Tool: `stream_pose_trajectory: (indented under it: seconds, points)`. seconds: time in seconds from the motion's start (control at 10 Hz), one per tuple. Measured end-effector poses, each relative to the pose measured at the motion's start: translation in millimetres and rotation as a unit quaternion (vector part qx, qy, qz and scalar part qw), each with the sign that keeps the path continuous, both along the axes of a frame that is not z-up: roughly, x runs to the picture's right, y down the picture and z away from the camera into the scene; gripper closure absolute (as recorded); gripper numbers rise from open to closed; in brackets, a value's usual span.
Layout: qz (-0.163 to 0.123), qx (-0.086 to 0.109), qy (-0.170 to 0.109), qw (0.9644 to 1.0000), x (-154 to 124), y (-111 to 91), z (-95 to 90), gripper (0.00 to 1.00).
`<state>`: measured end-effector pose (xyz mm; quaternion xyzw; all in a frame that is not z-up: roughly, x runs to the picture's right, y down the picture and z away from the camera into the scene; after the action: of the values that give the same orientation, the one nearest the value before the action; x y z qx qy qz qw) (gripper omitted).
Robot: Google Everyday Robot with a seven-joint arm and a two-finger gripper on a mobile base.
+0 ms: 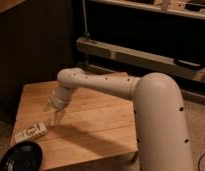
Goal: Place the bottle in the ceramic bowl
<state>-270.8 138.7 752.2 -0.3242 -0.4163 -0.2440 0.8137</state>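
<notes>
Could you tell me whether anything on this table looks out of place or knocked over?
The white bottle lies on its side near the wooden table's front-left edge, close to the dark bowl. The tool hangs close beside the bottle. No spill or damage shows.

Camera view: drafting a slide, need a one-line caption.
The tool hangs low over the wooden table, beside the lying white bottle; the dark ceramic bowl sits at the near corner.

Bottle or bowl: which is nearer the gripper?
The small white plastic bottle, lying beside the gripper low over the wooden table; the round black ceramic bowl sits farther off, past the bottle.
</notes>
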Motion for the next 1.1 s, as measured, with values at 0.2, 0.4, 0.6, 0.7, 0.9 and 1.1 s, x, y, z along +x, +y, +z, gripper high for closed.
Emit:
stream_pose_trajectory:
  seconds: [0.2, 0.4, 0.6, 0.7, 0.9, 1.1]
  points:
    - [-0.010, -0.009, -0.009, 0.9999, -14.6, 13.0, 4.2, 0.35]
    - [-0.019, -0.018, -0.013, 0.9996, -26.8, 26.7, 14.8, 0.35]
    - [-0.026, -0.023, -0.016, 0.9993, -40.5, 38.4, 23.8, 0.35]
    - [-0.028, -0.022, -0.011, 0.9993, -45.4, 42.4, 29.9, 0.35]
    - [-0.035, -0.019, -0.004, 0.9992, -54.4, 49.2, 37.5, 0.35]
    - [-0.047, -0.016, 0.005, 0.9987, -64.2, 58.0, 44.4, 0.35]
